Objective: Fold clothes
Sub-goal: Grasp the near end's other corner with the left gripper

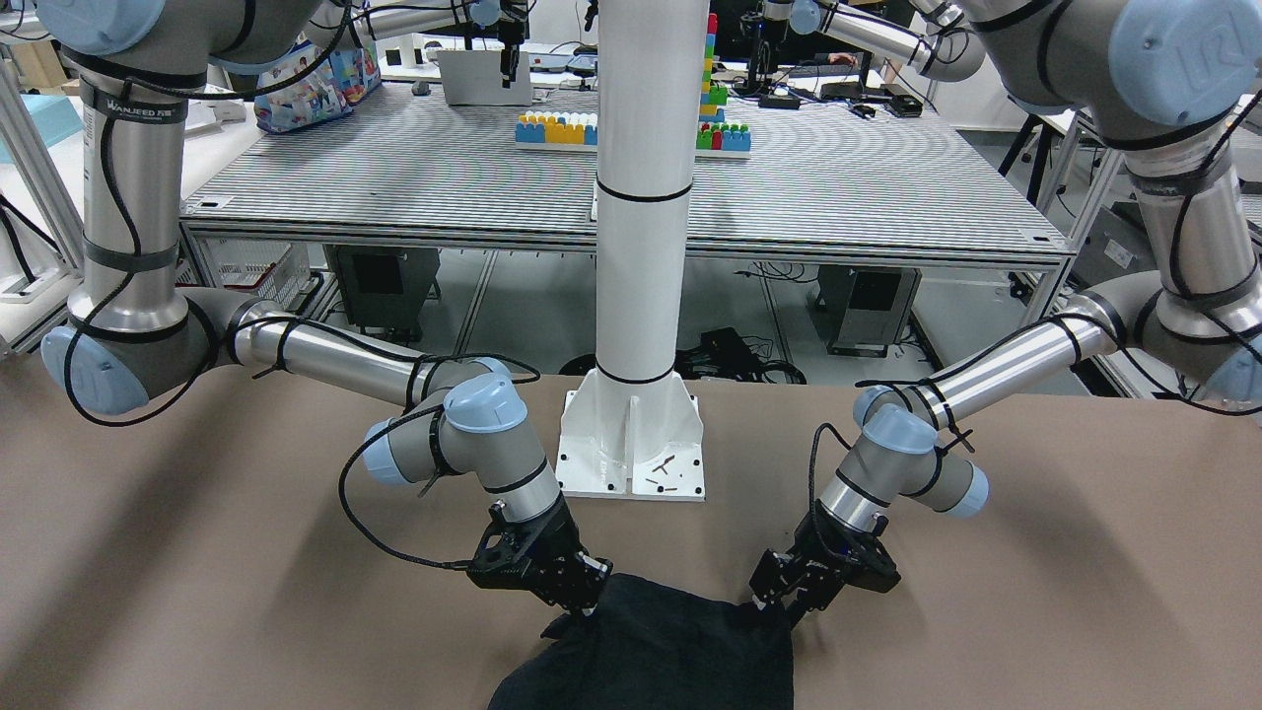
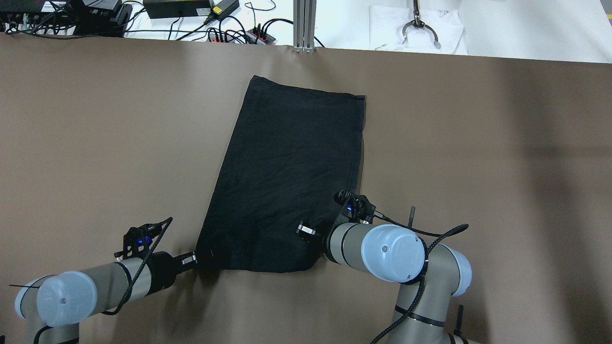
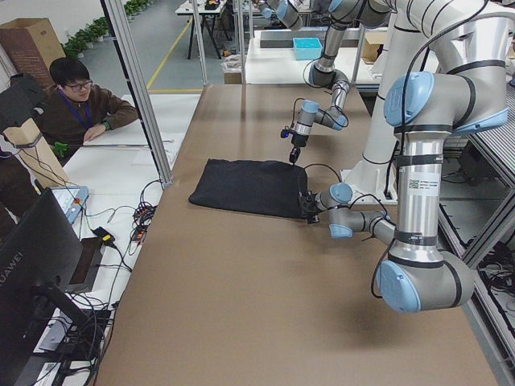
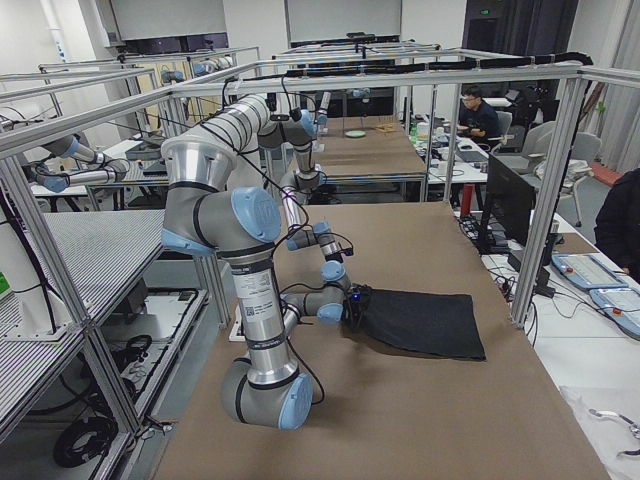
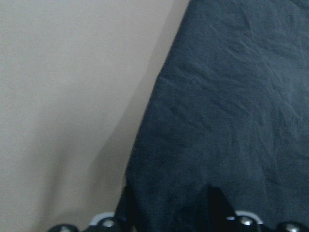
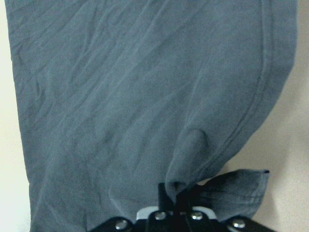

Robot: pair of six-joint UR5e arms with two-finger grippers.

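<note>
At the 7 o'clock side of the overhead view, the left pincer (image 2: 190, 259) is set low on the table (image 2: 95, 143), right at the near left corner of the black garment (image 2: 287, 177). In its wrist view the fingers (image 5: 128, 208) are seen standing well apart, with the cloth's edge lying between them. No hold is shown there.

The garment is spread flat in the middle of the table. It runs from a far end at 12 o'clock down to a near end at 6 o'clock and is skewed so that the near end drifts toward 7 o'clock.

At the near right corner, toward 5 o'clock, the right pincer (image 2: 308, 233) is nearly closed. In its wrist view a small tent of fabric is seen pinched between the fingers (image 6: 166, 193), with the hemmed edge (image 6: 263, 96) curling past at 3 o'clock.

The main risk is judged to be an uneven lift. If the right corner is raised while the left one is not gripped, the cloth is likely to be dragged round and the fold laid crooked.

Only a little fabric is held on the right, so it may slip out under the garment's weight. The corner flap (image 6: 241, 186) at 4 o'clock sits outside the pinch, and a lower layer may be left behind, so that the fold is bunched rather than flat.
</note>
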